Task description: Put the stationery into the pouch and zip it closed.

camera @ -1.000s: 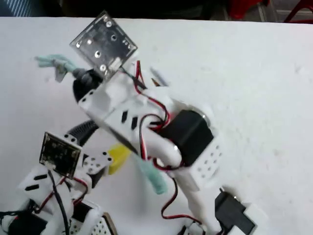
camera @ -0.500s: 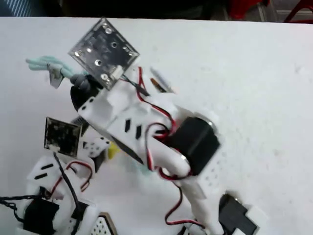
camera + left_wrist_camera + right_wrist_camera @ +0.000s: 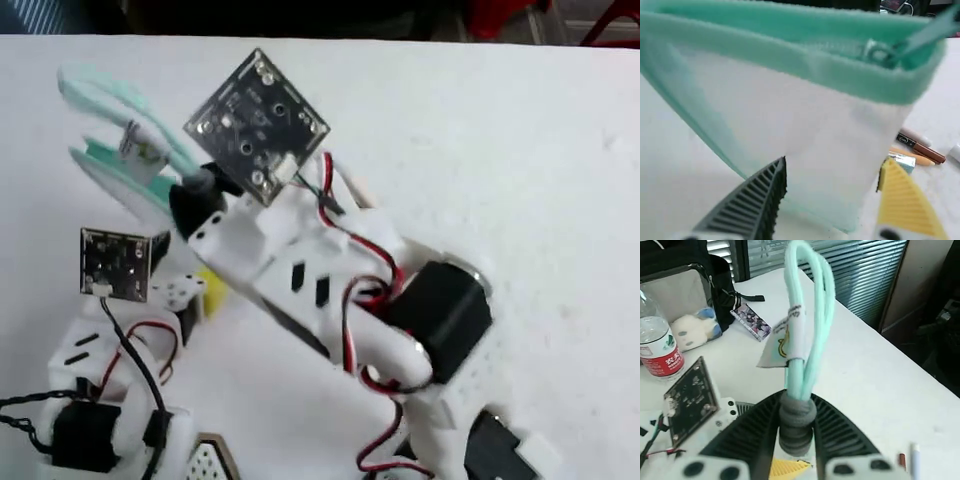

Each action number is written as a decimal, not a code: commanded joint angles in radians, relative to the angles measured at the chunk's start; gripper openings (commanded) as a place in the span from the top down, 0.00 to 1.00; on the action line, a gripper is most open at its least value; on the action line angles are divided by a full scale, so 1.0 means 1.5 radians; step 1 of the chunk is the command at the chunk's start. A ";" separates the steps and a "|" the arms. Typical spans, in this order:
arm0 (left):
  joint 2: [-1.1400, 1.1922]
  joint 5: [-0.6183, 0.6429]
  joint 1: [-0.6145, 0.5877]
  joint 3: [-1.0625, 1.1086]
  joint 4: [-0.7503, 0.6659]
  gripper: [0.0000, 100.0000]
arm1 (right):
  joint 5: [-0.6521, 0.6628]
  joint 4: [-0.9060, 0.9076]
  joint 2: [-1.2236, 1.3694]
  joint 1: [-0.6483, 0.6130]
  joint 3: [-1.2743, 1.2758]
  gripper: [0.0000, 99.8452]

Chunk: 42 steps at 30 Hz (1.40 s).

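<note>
2 arms, 1 pouch [image 3: 110,165], held up on edge at the far left of the table [image 3: 520,150]. Left gripper [image 3: 835,162] is wide, fingers straddling the mesh body, not clamping. Right gripper [image 3: 797,410] pinches the base of the teal strap [image 3: 810,315] alone, so it carries everything: thin hold, a slip means a drop. Zipper pull [image 3: 880,51] sits at 1 end; can't tell how open the mouth is. Pens [image 3: 915,145] lie on the table beyond; a swinging pouch could scatter them.
</note>
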 commanded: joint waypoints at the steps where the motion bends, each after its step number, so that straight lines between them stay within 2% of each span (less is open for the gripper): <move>1: -0.021 0.006 -0.006 -0.031 0.051 0.69 | -0.004 0.003 0.002 0.032 -0.028 0.98; 4: -0.075 0.000 0.001 -0.055 0.078 0.69 | -0.004 0.003 0.010 0.039 -0.028 0.98; 9: -0.173 -0.074 -0.011 -0.061 0.114 0.70 | -0.004 0.005 0.018 0.040 -0.028 0.98; 17: -0.162 -0.088 -0.141 -0.057 0.131 0.69 | 0.000 0.039 0.015 0.040 -0.028 0.98; 20: -0.162 -0.084 -0.129 -0.072 0.129 0.69 | -0.002 0.033 0.018 0.037 -0.029 0.98; 28: -0.160 -0.103 -0.110 -0.238 0.126 0.69 | -0.004 -0.027 0.047 0.036 -0.028 0.98; 34: -0.159 -0.272 -0.060 -0.147 0.081 0.69 | -0.004 -0.026 0.075 0.035 -0.032 0.98; 38: -0.161 -0.279 -0.055 -0.070 0.038 0.69 | -0.004 -0.032 0.073 0.031 -0.034 0.98; 42: -0.162 -0.262 -0.055 -0.059 0.041 0.69 | -0.004 -0.047 0.078 0.014 -0.034 0.98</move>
